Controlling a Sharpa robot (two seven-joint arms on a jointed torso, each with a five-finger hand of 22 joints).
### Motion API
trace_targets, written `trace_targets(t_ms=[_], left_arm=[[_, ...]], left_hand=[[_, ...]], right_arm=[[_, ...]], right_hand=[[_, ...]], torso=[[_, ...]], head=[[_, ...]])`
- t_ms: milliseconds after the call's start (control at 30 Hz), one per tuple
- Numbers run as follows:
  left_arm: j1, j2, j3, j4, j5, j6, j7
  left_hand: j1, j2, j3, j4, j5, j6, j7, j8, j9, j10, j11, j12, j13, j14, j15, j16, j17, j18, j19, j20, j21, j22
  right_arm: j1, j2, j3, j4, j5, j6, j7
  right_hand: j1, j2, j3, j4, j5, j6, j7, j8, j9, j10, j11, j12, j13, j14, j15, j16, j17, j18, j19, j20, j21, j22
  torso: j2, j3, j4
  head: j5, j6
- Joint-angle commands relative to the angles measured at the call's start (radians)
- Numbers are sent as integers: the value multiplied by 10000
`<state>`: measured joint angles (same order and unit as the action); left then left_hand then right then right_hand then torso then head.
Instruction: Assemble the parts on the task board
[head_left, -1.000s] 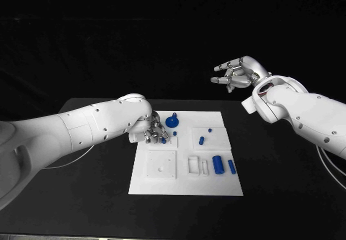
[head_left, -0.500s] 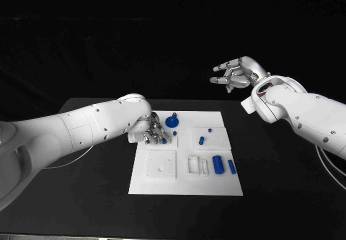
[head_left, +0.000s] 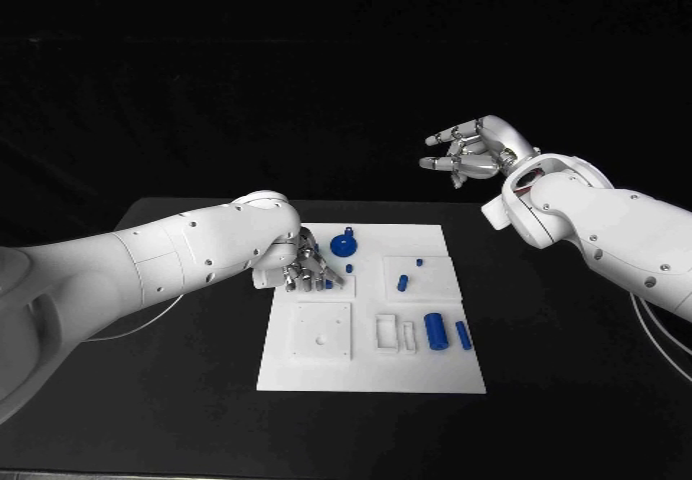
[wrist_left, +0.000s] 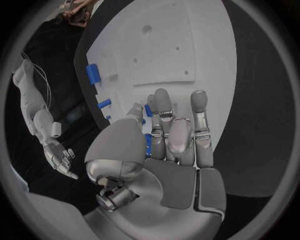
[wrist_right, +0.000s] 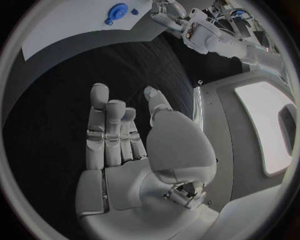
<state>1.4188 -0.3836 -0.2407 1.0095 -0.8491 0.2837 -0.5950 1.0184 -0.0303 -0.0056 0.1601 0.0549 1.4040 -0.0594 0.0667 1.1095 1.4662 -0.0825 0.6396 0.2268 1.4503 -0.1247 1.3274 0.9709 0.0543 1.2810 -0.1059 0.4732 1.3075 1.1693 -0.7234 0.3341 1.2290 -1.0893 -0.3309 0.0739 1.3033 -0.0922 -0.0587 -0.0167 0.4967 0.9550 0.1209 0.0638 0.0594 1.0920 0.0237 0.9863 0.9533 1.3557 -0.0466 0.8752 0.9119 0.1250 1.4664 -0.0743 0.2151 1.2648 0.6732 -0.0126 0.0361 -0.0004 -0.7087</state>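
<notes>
My left hand (head_left: 306, 266) is drawing slightly back toward me on the white board (head_left: 372, 372), its fingers bending over a small blue peg (wrist_left: 148, 144), probably to set it in the small white plate; whether it grips, I cannot tell. My right hand (head_left: 472, 148) is waiting open, raised beyond the bench (head_left: 577, 400), so the board stays free.

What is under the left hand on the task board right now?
The left hand hovers over the task board's far left corner. A small blue part peeks out between its fingers; whether they grip it is hidden.

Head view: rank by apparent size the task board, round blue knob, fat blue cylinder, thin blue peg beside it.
1. task board
2. round blue knob
3. fat blue cylinder
4. thin blue peg

Knob and cylinder look close; that order is unsure.
</notes>
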Motion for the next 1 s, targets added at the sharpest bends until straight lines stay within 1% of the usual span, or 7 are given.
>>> trace_targets(t_ms=[33, 167, 367, 533, 667, 867, 1000], left_arm=[[-4, -103, 4, 63, -54, -120, 18], [2, -323, 51, 260, 323, -189, 66], [54, -554, 441, 388, 828, -465, 116], [214, -721, 761, 351, 1035, -612, 180], [526, -800, 870, 37, 1128, -190, 147], [918, -821, 916, -712, 1170, 133, 172], [1011, -696, 924, -1306, 1187, 613, 241]], left_hand=[[-44, -353, 159, 269, -61, 86, -17, 19, -13, 497, -48, -53, -41, -25, -59, -38, 2, -85, 4, -103, -35, 194], [-80, -1038, 3, 719, -68, 12, 15, -23, -97, 495, -41, -95, -98, -55, -57, -74, -18, -147, -39, -143, -52, 193], [285, -1125, -378, 1261, -67, -43, 46, -17, -449, 497, -30, -122, -181, -64, -79, -150, -67, -199, -41, -203, -54, 190], [565, -842, -265, 1049, -51, -1123, 358, -50, -1194, 394, 140, -533, -350, -428, -30, -799, -1062, -269, -176, -277, -182, 145], [595, -14, -662, -123, 65, -1914, 641, -10, -3573, 420, 239, -1467, -303, -709, 70, -1483, -2137, -436, -256, -288, -725, -17], [787, 555, -1082, -931, 1200, -2109, 733, 4, -4459, 396, 286, -1774, -40, -839, 75, -1600, -2586, -472, -130, -295, -1094, 73], [1160, 884, -1002, -1230, 2875, -2592, 799, 72, -4637, 369, 317, -1872, -14, -910, 85, -1636, -2711, -493, -138, -294, -1179, 109]], right_arm=[[-20, -11, 7, 1, 12, 92, 51], [-38, -31, 7, -32, 58, 74, 63], [-76, -44, 7, -80, 127, 63, 85], [-93, -56, 7, -110, 168, 54, 103], [-97, -69, 7, -156, 319, 35, 140], [-100, -22, 7, -265, 662, 2, 244], [-100, 28, 7, -293, 933, -189, 413]], right_hand=[[-38, 28, 0, 19, 60, -109, 20, -47, 1, -81, -21, -59, -26, -70, -7, 45, -14, 112, 305, 92, -44, 8], [-39, -9, 7, 99, 68, -332, 38, -43, -2, -230, -16, -394, -362, -120, 5, 11, -32, 109, 268, 107, -93, -19], [66, -94, -3, 385, 23, -517, 49, -53, -9, -155, -18, -688, -1026, -202, 3, -54, -102, 70, 271, 101, -250, -131], [147, -103, 20, 482, 0, -534, 42, -57, -11, -5, -49, -1436, -2146, -310, -10, -391, -483, -17, 210, 92, -629, -527], [240, -47, 133, 454, -111, -425, 57, -54, -7, -27, -5, -2290, -3265, -694, 83, -947, -1157, -134, -28, 184, -1316, -1311], [356, -13, 389, 349, -150, -450, 149, -50, -6, 92, 202, -3966, -5383, -1858, 439, -2033, -2553, -327, -1430, 531, -1499, -3148], [560, -28, 903, 37, -438, -598, 293, -91, -26, 517, 311, -5560, -7278, -1867, 669, -3482, -4288, -290, -2052, 748, -1488, -5076]], torso=[[4, -10, -5], [6, -24, 0], [13, -9, 5], [-5, -9, 9], [12, -2, -6], [34, 50, -85], [80, 64, -150]], head=[[-8, 33], [-52, 110], [-52, 153], [-34, 184], [-6, 249], [34, 326], [85, 423]])
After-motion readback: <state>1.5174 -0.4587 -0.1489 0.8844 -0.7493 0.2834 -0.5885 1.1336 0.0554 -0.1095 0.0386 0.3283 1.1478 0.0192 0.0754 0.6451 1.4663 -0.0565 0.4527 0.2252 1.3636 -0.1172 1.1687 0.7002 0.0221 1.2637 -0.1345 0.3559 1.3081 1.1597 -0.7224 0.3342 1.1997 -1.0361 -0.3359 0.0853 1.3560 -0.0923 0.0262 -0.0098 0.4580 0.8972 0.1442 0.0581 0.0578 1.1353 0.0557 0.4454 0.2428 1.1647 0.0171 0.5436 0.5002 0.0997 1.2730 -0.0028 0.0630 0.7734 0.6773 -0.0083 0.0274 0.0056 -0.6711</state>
